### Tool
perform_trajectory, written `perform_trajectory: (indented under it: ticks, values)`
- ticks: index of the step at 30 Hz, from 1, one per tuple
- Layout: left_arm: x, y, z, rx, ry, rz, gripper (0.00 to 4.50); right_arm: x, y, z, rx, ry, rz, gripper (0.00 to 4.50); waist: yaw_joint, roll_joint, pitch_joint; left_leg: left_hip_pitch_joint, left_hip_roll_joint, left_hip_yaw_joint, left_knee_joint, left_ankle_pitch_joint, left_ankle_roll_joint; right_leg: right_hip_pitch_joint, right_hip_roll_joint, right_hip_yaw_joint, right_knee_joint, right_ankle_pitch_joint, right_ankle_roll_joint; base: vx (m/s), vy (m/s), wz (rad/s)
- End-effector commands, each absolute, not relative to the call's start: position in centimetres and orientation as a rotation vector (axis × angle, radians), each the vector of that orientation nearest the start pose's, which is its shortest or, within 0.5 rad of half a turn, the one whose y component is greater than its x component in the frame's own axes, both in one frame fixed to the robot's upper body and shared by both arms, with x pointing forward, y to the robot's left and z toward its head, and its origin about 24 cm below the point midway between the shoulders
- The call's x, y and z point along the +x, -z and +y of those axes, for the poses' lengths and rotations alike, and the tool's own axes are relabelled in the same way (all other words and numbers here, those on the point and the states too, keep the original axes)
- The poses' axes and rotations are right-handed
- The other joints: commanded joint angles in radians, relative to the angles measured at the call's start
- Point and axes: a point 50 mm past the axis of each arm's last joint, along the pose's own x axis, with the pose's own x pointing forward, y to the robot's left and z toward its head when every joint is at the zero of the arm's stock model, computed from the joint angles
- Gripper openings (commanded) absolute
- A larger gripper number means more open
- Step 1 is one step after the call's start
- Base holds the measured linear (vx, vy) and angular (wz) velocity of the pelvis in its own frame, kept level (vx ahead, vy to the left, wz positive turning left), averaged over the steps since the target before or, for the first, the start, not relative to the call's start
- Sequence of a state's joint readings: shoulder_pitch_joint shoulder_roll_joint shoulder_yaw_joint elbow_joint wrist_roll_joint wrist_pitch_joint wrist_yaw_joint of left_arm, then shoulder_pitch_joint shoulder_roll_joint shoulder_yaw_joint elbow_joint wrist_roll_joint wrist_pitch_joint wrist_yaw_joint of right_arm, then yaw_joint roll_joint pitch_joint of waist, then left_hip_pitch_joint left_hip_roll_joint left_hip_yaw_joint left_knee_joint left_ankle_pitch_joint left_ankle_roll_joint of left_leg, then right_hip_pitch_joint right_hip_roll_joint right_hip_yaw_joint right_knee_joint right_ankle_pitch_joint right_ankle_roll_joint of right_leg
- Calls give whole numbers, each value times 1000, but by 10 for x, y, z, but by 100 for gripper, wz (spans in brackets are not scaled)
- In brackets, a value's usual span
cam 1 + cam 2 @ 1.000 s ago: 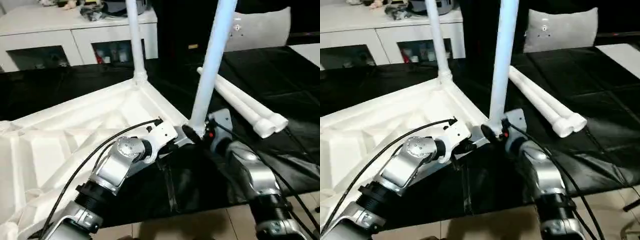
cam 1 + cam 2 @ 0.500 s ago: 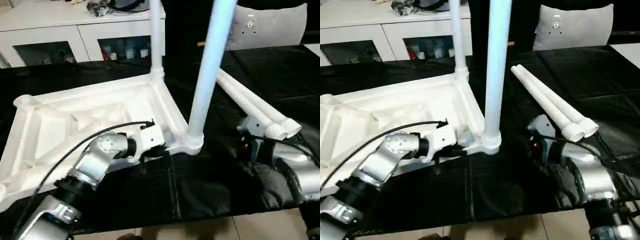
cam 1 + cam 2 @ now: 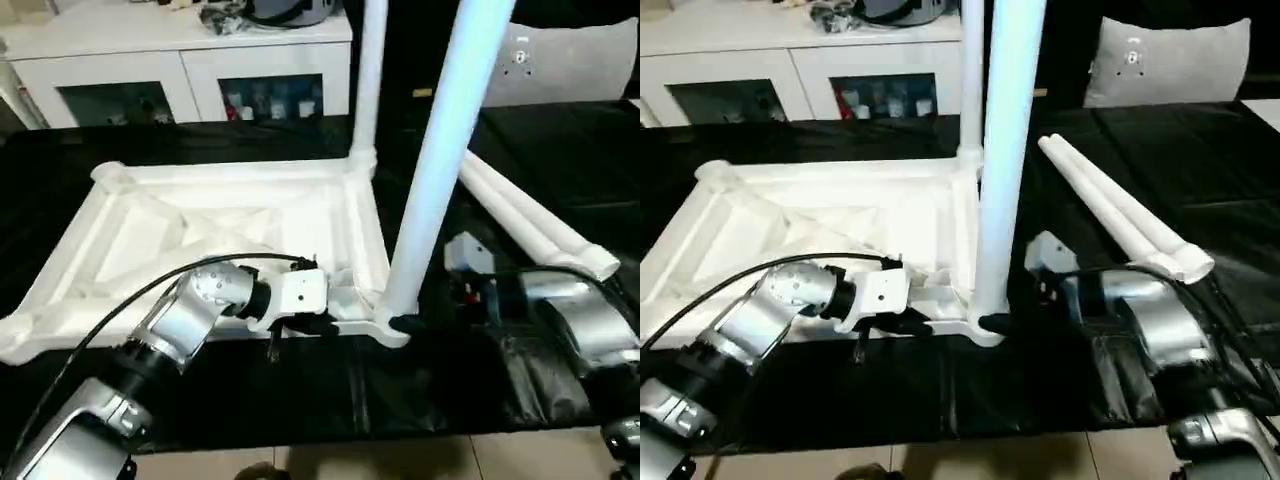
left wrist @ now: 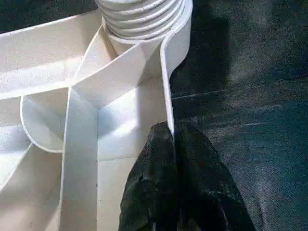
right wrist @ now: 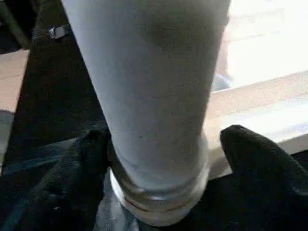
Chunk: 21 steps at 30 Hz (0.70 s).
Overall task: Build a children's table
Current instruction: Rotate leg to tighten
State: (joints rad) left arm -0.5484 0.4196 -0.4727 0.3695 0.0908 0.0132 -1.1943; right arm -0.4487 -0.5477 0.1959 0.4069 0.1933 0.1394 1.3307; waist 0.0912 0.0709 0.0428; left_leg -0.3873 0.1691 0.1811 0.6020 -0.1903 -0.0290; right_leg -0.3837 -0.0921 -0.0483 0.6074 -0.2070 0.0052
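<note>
Table top point(image 3: 230, 225): white moulded plastic, rectangular, lying underside up on the black-covered counter point(image 3: 560, 150). Underside ribbed, with diagonal and straight webs forming shallow open compartments. Round sockets at the corners; far-left socket point(image 3: 108, 177) standing open.

Near leg point(image 3: 440, 170): long white tube, smooth, upright, seated in the near right corner socket point(image 3: 390, 325), with a threaded collar at its base. Far leg point(image 3: 368, 80): same tube form, upright in the far right corner socket.

Two loose legs point(image 3: 530, 215): lying side by side, touching, on the black cover to the right of the top, ribbed ends toward the near edge.

Left tool point(image 4: 172, 144): two black fingers pressed together over the thin side wall of the top, just beside the near right corner socket; clamped on that rim, one finger inside, one outside.

Right tool point(image 5: 159, 159): fingers spread wide, one on each side of the near leg's base. Left finger point(image 5: 72, 178) close against the tube; right finger point(image 5: 260, 159) apart from it, so not gripping.

White cabinet point(image 3: 190, 60) beyond the counter: glass-fronted compartments holding small items too blurred to identify, clutter on top. Grey cushion point(image 3: 1165, 60) at the far right.
</note>
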Motion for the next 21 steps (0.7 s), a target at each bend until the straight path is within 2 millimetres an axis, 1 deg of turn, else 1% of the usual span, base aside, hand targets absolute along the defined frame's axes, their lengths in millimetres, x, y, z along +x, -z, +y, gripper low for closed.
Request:
perform_trajectory:
  ticks: [1,3,4,6,7,8,10,11,12,14,15,16,17,18,19,20,21]
  values:
    - [288,-53,100,755,1591,374,0,295,-71,-182,-277,-1369,388,347,-5,-21,-62,19,62,-17,-69,-140,93,37,-57,33,-57,-76,-287,0,0,0]
    - [288,-53,100,755,1594,373,0,295,-71,-182,-276,-1372,389,331,-5,-21,-64,19,62,-16,-68,-132,97,37,-57,33,-56,-65,-289,0,0,0]
    - [288,-52,100,755,1596,373,0,296,-71,-182,-267,-1378,391,326,-5,-23,-64,19,62,-16,-68,-128,99,37,-57,33,-55,-60,-289,0,0,0]
    - [288,-51,101,754,1600,374,0,297,-69,-181,-258,-1388,397,303,-5,-23,-64,17,60,-15,-66,-131,104,37,-57,32,-56,-70,-292,0,0,0]
    - [289,-51,101,754,1599,376,0,296,-68,-181,-256,-1391,397,303,-4,-23,-62,17,60,-16,-66,-132,102,37,-58,33,-56,-79,-289,0,0,0]
    - [289,-51,101,754,1598,376,0,296,-68,-181,-256,-1392,397,288,-4,-22,-62,18,61,-16,-67,-135,101,36,-57,32,-57,-86,-288,0,0,0]
    - [289,-50,101,753,1595,379,0,295,-67,-179,-247,-1396,394,284,-4,-23,-62,18,61,-16,-68,-141,96,37,-57,33,-58,-98,-285,0,0,0]
    - [289,-50,102,753,1595,379,0,294,-67,-179,-246,-1397,393,281,-4,-22,-63,20,62,-16,-68,-143,93,36,-57,33,-58,-100,-284,0,0,0]
    - [289,-50,102,752,1593,379,0,293,-66,-178,-243,-1398,391,276,-4,-19,-63,19,61,-16,-67,-141,93,36,-57,33,-57,-96,-285,0,0,0]
    - [290,-49,102,739,1567,385,0,289,-62,-176,-227,-1398,385,274,-4,-20,-63,19,62,-16,-68,-139,93,36,-56,33,-57,-88,-284,0,0,0]
    - [291,-49,103,729,1549,386,0,287,-61,-175,-214,-1391,382,273,-3,-18,-63,19,61,-16,-68,-137,94,36,-56,33,-56,-81,-285,0,0,0]
    - [291,-49,103,727,1545,387,0,287,-61,-175,-211,-1390,382,273,-4,-19,-63,19,62,-16,-68,-138,94,36,-56,33,-57,-79,-283,0,0,0]
    - [295,-47,104,684,1465,409,0,286,-57,-173,-153,-1341,390,272,-4,-19,-63,19,61,-16,-69,-142,92,37,-57,33,-56,-81,-285,0,0,0]
    - [295,-47,104,678,1453,413,0,286,-56,-173,-144,-1333,393,272,-5,-20,-59,19,61,-16,-72,-152,88,36,-55,33,-59,-97,-286,0,0,0]
    - [300,-47,101,634,1365,422,0,287,-51,-169,-66,-1245,406,272,-6,-19,-57,21,61,-16,-75,-177,77,35,-55,34,-64,-140,-280,0,0,0]
    - [303,-47,98,589,1299,430,0,288,-45,-164,-43,-1174,403,272,-7,-17,-55,23,61,-16,-77,-192,68,33,-55,35,-66,-166,-278,0,0,0]
    - [303,-47,98,589,1299,430,0,288,-45,-164,-43,-1174,403,272,-12,-20,-52,24,59,-18,-81,-231,45,32,-58,35,-73,-234,-263,0,0,0]
